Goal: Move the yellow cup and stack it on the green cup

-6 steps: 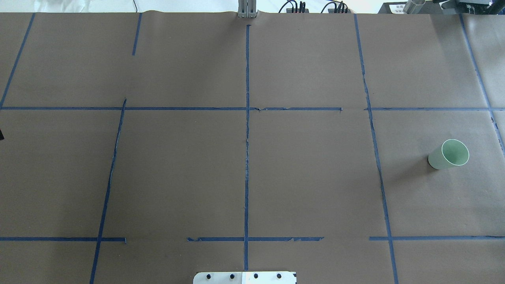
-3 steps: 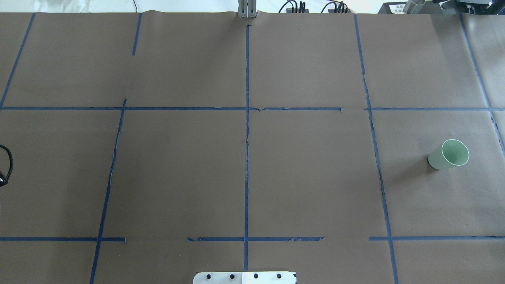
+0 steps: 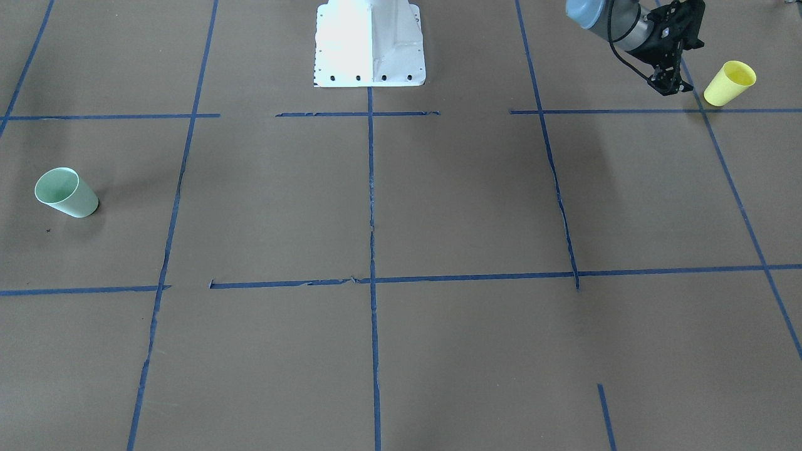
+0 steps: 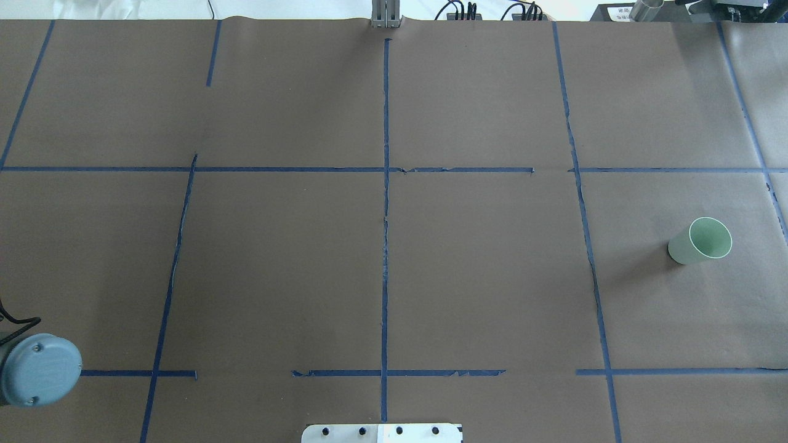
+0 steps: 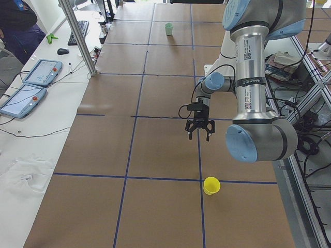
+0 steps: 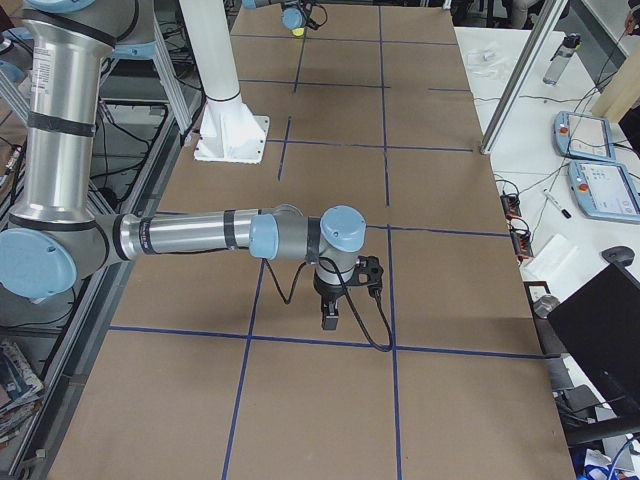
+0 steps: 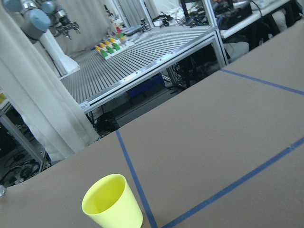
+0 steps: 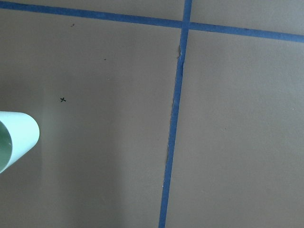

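The yellow cup (image 3: 730, 82) stands upright near the table's left end. It also shows in the exterior left view (image 5: 211, 185) and close up in the left wrist view (image 7: 113, 203). My left gripper (image 3: 667, 86) hangs open and empty above the table, a short way from it, fingers spread in the exterior left view (image 5: 199, 136). The green cup (image 4: 700, 241) stands upright far off on the right side (image 3: 66, 193); its edge shows in the right wrist view (image 8: 14, 140). My right gripper (image 6: 328, 320) hangs open well above the table beyond the green cup.
Brown paper with blue tape lines (image 4: 385, 246) covers the table. The robot's white base (image 3: 369, 44) stands at the near middle edge. A grey joint of the left arm (image 4: 38, 369) shows at the overhead view's lower left. Tablets and cables lie on the side bench (image 5: 31, 82).
In the overhead view the left arm's grey joint has come in at the lower left, where only a bit of cable showed at the left edge. The green cup has not moved.
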Action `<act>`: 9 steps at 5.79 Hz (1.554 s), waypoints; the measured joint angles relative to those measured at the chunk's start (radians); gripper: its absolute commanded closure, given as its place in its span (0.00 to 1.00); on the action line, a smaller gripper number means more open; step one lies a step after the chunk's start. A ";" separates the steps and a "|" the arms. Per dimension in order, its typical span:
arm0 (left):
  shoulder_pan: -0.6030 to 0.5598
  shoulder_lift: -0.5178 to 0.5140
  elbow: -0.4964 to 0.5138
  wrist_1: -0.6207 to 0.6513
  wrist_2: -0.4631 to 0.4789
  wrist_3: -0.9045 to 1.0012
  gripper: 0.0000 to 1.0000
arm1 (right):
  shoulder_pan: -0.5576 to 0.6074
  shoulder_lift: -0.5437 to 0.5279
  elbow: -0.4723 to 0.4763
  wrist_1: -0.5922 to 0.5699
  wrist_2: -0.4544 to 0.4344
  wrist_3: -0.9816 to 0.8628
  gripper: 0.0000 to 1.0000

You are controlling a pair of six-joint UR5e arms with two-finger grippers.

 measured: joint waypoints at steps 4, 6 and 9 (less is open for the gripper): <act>0.004 -0.112 0.340 0.011 -0.079 -0.376 0.00 | 0.000 -0.001 -0.005 0.047 0.000 0.000 0.00; -0.003 -0.023 0.340 -0.086 -0.093 -0.405 0.00 | 0.000 0.000 -0.009 0.070 0.000 0.001 0.00; -0.003 0.086 0.346 -0.276 -0.094 -0.423 0.00 | 0.000 0.000 -0.003 0.074 0.000 0.001 0.00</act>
